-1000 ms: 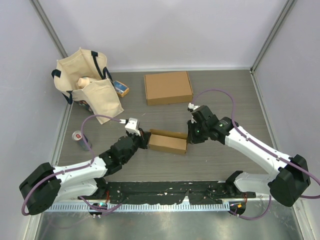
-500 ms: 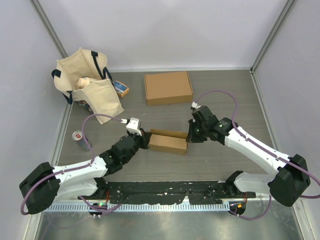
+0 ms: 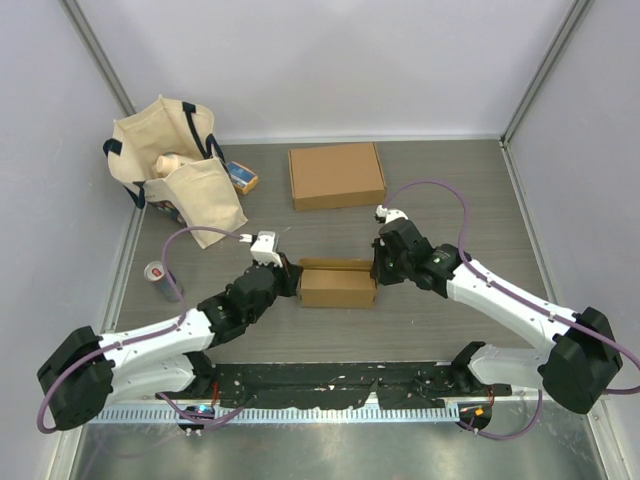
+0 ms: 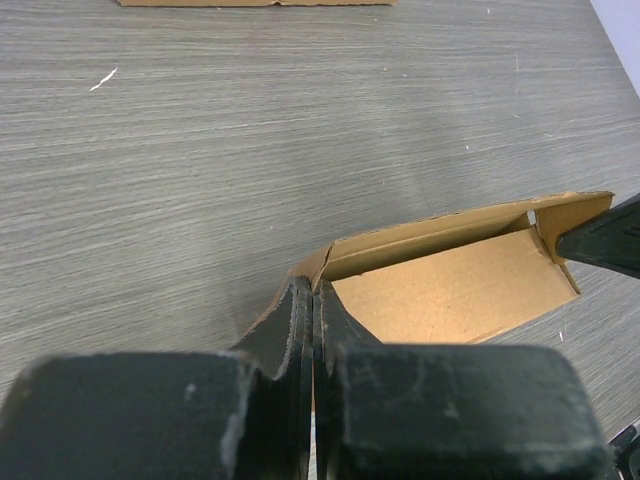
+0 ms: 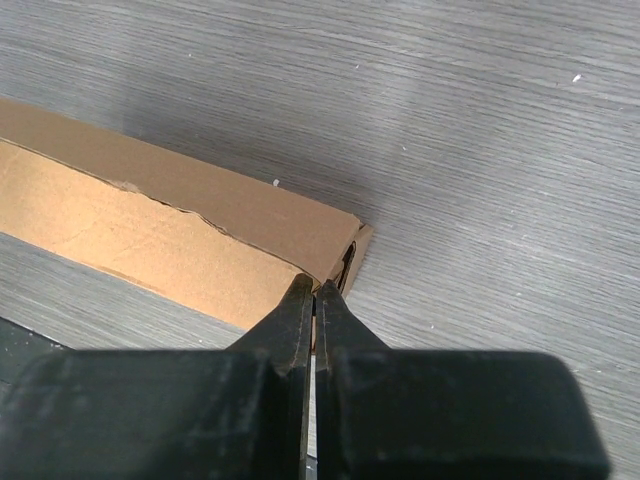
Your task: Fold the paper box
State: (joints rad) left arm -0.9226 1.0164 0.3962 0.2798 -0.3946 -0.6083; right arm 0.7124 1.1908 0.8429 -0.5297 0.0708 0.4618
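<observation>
Squarer now, paper box [image 3: 337, 288] meets left claw [image 3: 297, 281], right claw [image 3: 377, 271] (both pressed together) at its ends.

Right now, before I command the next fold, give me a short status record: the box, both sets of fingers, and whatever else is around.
paper box: in the middle, partly open, inside visible from the left wrist
left fingers: shut, tips at the box's left end
right fingers: shut, tips at the box's right end corner
grip: cannot tell whether cardboard is pinched
flat cardboard box: behind, untouched
tote bag: rear left
can: left side, upright
</observation>
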